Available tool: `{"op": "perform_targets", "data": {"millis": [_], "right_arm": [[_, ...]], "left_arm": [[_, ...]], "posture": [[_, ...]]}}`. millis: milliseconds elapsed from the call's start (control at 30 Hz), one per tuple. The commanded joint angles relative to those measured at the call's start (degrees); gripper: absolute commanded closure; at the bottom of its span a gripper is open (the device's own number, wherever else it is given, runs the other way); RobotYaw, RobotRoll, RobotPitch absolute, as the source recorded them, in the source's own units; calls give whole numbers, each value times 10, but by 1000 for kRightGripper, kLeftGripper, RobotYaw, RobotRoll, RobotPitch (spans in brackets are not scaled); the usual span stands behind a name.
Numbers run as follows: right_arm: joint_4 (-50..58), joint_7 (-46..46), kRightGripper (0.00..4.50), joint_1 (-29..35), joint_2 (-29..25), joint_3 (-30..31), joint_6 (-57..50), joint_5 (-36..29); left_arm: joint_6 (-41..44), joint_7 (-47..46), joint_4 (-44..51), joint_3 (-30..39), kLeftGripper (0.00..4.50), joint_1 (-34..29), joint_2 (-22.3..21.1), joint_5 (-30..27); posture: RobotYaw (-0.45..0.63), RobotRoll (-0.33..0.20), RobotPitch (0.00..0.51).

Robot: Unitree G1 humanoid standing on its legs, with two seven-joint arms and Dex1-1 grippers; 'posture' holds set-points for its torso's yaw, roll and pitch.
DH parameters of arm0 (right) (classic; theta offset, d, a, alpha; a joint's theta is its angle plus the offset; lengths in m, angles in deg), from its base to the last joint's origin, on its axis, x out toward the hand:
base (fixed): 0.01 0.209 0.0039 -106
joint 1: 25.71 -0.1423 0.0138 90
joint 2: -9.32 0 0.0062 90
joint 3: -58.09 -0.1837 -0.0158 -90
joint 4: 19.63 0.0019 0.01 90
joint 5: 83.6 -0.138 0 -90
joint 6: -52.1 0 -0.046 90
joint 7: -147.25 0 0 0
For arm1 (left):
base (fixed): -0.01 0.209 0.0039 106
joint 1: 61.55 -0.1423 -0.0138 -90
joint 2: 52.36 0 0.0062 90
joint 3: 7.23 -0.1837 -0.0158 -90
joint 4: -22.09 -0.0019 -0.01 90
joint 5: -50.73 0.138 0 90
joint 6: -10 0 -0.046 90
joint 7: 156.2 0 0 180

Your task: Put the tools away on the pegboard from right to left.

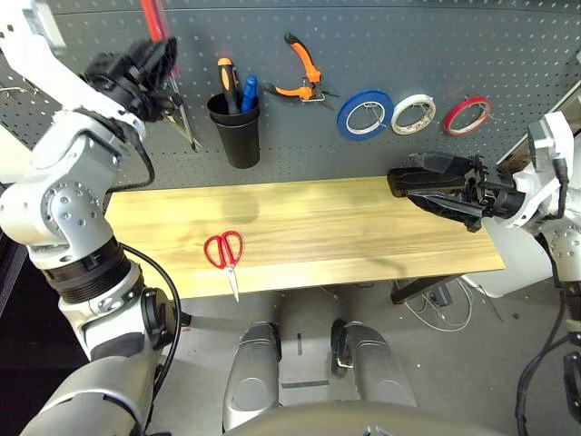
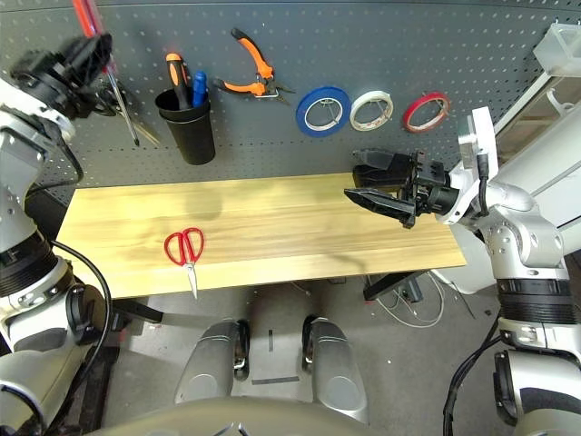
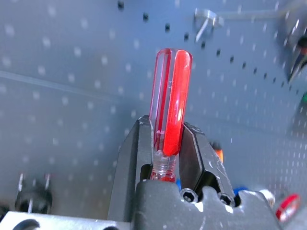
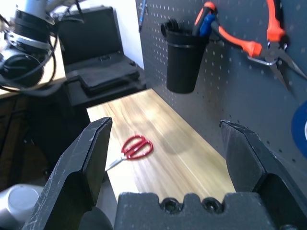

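One screwdriver (image 3: 169, 103) gripped (left tool (image 3: 165, 143)), pegboard (image 3: 72, 72) behind

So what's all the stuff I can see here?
Pegboard: 1, dark grey, behind the table.
Table: 1, light wood.
Cup: 1, black, on the pegboard, holding an orange-and-black handle and a blue one.
Pliers: 1, orange, hung right of the cup.
Tape rings: 3, blue, white, red, in a row right of the pliers.
Scissors: 1, red, on the table.
Screwdriver: 1, red, in the left gripper.
Left gripper: black, raised at the pegboard.
Right gripper: black, open, over the table.
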Motion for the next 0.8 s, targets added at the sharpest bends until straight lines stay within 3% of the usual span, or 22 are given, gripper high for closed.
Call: {"op": "perform_targets", "data": {"millis": [33, 433, 600, 800], "right_arm": [[13, -4, 0, -9, 0, -16, -5, -11], [46, -31, 0, -1, 19, -10, -14, -22], [61, -41, 0, 7, 24, -12, -19, -25], [89, -61, 0, 25, 27, -21, -24, -35]], "left_arm": [[-46, -11, -28, -6, 3627, 23, 10, 1], [-193, -47, -138, -47, 3627, 91, 78, 24], [-272, -24, -198, -82, 3627, 80, 98, 54], [-363, 0, -266, -120, 3627, 64, 89, 111]], "posture": [[28, 0, 68], [1, 0, 79], [-25, 0, 88], [-54, 0, 99]]}}
